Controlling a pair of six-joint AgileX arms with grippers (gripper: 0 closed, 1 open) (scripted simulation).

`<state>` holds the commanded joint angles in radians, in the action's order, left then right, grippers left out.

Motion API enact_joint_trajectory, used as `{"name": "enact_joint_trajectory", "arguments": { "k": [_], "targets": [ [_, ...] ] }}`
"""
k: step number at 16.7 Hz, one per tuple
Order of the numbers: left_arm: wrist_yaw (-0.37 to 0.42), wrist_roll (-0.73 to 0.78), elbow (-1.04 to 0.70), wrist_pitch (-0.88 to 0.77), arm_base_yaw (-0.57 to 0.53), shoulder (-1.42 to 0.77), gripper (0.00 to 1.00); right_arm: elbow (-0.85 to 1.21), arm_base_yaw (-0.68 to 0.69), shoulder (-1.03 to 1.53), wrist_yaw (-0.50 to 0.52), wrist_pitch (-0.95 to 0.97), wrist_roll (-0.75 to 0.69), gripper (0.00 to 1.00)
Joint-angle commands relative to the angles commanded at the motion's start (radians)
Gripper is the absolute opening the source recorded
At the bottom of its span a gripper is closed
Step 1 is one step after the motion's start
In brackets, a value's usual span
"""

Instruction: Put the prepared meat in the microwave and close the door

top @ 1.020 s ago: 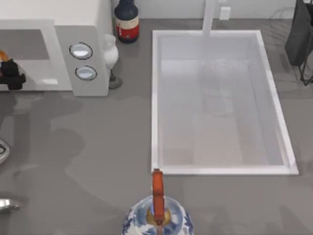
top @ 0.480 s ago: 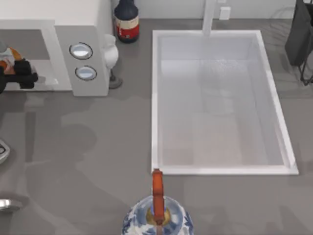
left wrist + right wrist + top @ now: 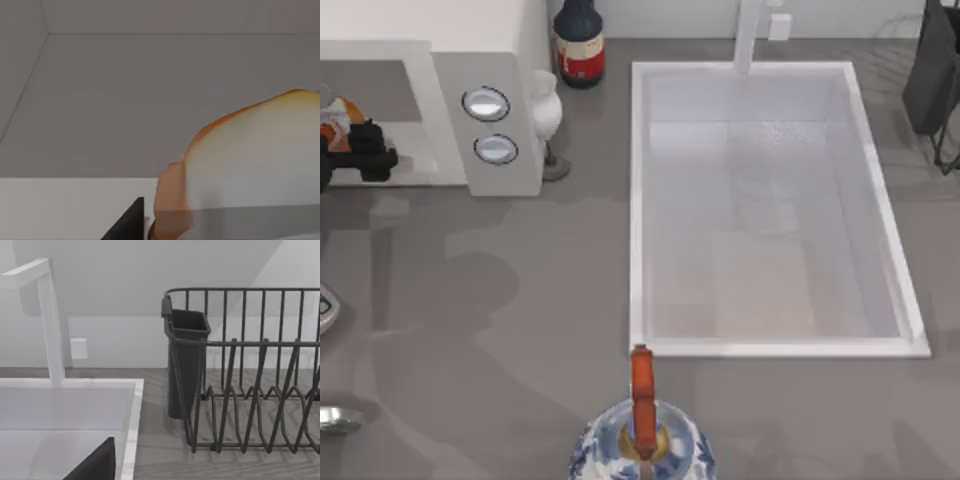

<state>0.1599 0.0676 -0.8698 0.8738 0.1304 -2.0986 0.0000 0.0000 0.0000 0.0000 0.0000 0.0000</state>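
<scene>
At the far left edge of the counter, the left gripper [image 3: 360, 160] reaches into the open cavity of the microwave [image 3: 505, 60], its dark fingers pointing toward the control panel with its two silver dials [image 3: 486, 103]. The prepared meat [image 3: 338, 118] sits at the gripper's tip, just inside the cavity mouth, and the fingers appear closed on it, though the pack is half cut off by the frame edge. Its long axis cannot be told from above. In the left wrist view the prepared meat [image 3: 250, 160] is tilted, its orange rim uppermost, against the grey inner walls. The right arm is parked near the dish rack [image 3: 250, 390] beyond the sink [image 3: 770, 340]; I cannot tell the state of its claw.
</scene>
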Motion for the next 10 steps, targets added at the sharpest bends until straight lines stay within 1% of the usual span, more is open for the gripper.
{"name": "enact_joint_trajectory", "arguments": {
  "k": [6, 7, 10],
  "targets": [
    [0.000, 0.000, 0.000, 0.000, 0.000, 0.000, 0.98, 0.000, 0.000, 0.000, 0.000, 0.000, 0.000, 1.00],
    [0.000, 0.000, 0.000, 0.000, 0.000, 0.000, 1.00, 0.000, 0.000, 0.000, 0.000, 0.000, 0.000, 1.00],
    [0.000, 0.000, 0.000, 0.000, 0.000, 0.000, 1.00, 0.000, 0.000, 0.000, 0.000, 0.000, 0.000, 1.00]
  ]
}}
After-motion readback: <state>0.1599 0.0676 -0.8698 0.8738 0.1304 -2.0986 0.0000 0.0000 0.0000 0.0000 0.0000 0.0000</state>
